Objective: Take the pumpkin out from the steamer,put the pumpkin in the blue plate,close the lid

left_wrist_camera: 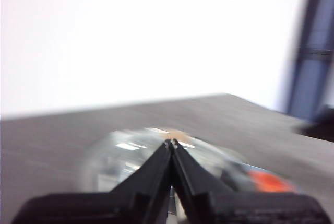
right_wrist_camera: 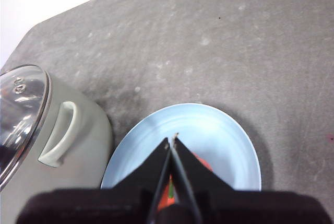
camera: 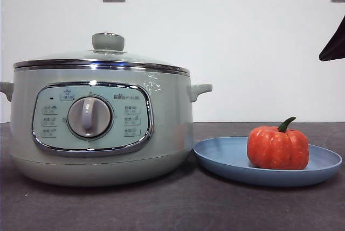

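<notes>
Although the small orange-red ribbed pumpkin already sat upright on the wide light-blue plate, just beside the large sage-green steamer whose domed glass lid rested on its rim, little looked left to fail. The right gripper hung above the plate with jaws together on nothing; a low sweep could knock the pumpkin off. The left gripper, also pinched together empty, was moving short of the lid and might nudge it askew.

Left gripper jaws pressed together, blurred lid beyond, pumpkin beside.
</notes>
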You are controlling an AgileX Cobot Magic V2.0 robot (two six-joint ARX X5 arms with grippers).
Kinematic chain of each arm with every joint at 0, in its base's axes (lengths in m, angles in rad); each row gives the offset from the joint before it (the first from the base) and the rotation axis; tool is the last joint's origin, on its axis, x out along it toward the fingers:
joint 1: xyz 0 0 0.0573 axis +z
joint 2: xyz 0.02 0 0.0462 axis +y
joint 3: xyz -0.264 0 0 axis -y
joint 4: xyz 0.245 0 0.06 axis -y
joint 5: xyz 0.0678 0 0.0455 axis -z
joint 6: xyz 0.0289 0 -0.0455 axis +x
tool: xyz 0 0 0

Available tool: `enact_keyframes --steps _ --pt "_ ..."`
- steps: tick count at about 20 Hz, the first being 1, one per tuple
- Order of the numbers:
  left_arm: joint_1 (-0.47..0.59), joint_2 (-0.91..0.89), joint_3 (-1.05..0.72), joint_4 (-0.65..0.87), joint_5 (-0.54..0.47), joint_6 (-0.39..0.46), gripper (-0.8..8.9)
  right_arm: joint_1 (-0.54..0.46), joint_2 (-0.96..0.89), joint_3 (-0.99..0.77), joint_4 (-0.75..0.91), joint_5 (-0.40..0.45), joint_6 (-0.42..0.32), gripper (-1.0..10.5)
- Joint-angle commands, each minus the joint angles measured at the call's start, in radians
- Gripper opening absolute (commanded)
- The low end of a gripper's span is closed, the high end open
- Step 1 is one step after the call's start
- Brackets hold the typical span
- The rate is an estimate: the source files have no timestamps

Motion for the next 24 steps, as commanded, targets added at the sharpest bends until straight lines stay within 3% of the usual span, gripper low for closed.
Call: enact_keyframes --steps 1,3,6,14,24 --pt "0.000 -0.016 -0.008 -0.044 -0.289 0.080 -0.03 0.000 0.001 -0.006 0.005 0.003 -0.008 0.0" --pt "0.000 -0.018 -0.009 -0.098 -0.404 0.084 -0.03 0.000 0.001 -0.006 0.005 0.003 -0.008 0.0" --pt "0.000 -0.024 -0.028 -0.127 -0.462 0.109 -0.03 0.000 0.001 -0.006 0.005 0.003 -0.008 0.0" --pt "0.000 -0.100 -0.197 0.067 -0.413 0.127 -0.03 0.000 0.001 -0.006 0.006 0.003 -0.008 0.0" --pt "0.000 -0.107 -0.229 0.152 -0.446 0.178 -0.03 0.000 0.001 -0.006 0.005 0.003 -0.008 0.0"
